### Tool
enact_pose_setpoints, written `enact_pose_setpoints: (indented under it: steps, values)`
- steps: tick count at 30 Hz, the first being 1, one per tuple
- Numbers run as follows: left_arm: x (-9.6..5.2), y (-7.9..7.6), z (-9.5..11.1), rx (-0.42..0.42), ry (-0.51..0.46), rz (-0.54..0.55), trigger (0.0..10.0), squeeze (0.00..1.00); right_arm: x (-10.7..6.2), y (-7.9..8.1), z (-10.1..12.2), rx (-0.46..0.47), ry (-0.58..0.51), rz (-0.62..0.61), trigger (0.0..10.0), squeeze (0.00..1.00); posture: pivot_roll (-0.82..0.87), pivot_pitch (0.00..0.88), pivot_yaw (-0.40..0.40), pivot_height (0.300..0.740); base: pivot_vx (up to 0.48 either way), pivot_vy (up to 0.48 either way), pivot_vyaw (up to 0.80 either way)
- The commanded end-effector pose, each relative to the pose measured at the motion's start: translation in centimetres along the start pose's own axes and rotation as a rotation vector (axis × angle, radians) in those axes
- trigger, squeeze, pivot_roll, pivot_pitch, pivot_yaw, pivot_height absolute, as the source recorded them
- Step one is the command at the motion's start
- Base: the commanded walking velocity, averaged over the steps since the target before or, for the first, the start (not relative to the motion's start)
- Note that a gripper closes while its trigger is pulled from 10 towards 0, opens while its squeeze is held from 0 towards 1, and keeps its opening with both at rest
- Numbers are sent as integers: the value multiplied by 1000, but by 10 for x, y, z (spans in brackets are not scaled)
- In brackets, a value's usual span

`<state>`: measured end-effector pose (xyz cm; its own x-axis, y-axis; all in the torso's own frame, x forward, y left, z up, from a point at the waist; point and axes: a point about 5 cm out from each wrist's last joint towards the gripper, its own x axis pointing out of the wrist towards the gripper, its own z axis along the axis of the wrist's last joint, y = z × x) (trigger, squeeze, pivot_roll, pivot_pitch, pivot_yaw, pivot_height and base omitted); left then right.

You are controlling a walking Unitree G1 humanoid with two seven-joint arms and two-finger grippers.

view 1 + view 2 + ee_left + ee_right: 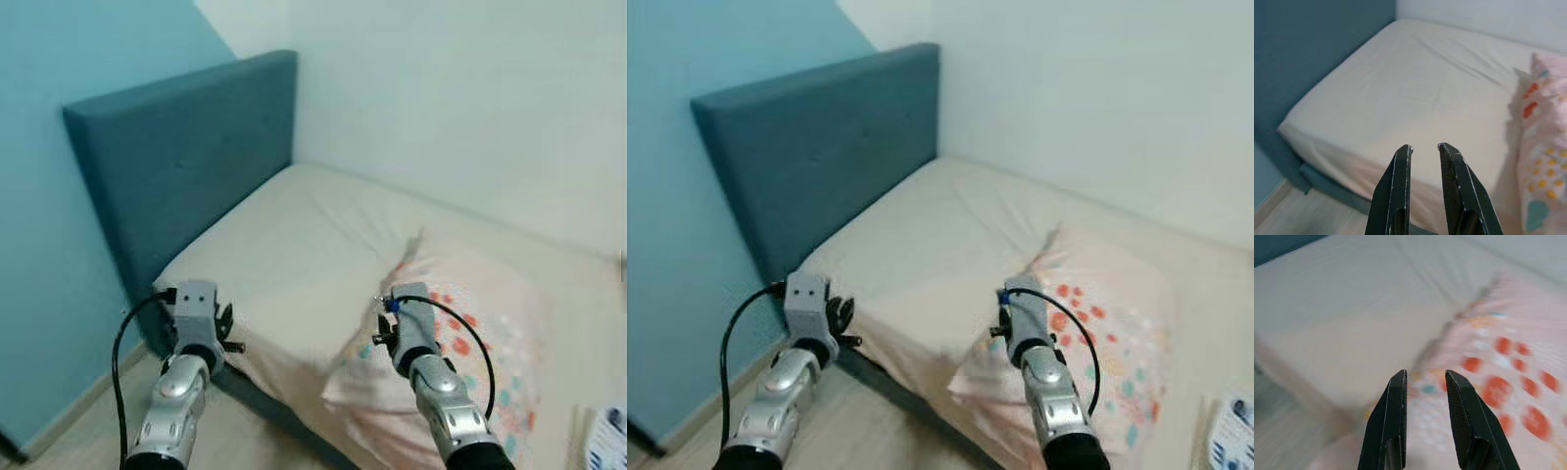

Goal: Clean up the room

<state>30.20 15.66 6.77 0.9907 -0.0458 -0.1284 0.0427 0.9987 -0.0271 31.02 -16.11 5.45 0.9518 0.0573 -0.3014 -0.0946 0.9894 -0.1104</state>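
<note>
A pink spotted pillow (470, 343) sprawls askew near the bed's (294, 245) long edge, well away from the blue headboard (186, 157), apparently awaiting straightening. The right gripper (1425, 377) hovers over the pillow's edge, the left gripper (1425, 148) over bare sheet beside it; both slightly parted, holding nothing.

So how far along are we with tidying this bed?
Done: nothing visibly yet. In hand: nothing; the left end effector and right end effector are both open and empty, the right one over the spotted pillow. Left: the pillow lies askew at the mattress edge, away from the headboard.
</note>
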Motion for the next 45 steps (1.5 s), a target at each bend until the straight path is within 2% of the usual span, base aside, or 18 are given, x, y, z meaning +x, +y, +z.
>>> enact_pose_setpoints:
  steps: [1, 24, 27, 39, 45]
  values:
    - [-1, 1, -4, 18, 14, 6, 10000, 0, -1, 2, -7, 13, 28, 8, 10000, 0, 13, 0, -61, 740, 0, 0, -800]
    - [-2, 4, -8, 42, 21, 26, 10000, 0, -4, 5, -12, 6, 32, 20, 10000, 0, 12, 0, -57, 740, 0, 0, -800]
    - [-2, 6, -7, 48, 12, 37, 10000, 0, -4, 6, -9, -22, 9, 32, 10000, 0, 13, 0, -55, 740, 0, 0, 0]
    - [-2, 9, 1, 12, -48, 27, 10000, 0, -4, 8, -7, -3, -7, 36, 10000, 0, 15, 0, -58, 740, 0, 0, 0]
    - [-2, 9, 2, 3, -58, 24, 10000, 0, -3, 7, -6, -5, -13, 36, 10000, 0, 16, 0, -59, 740, 301, 0, 0]
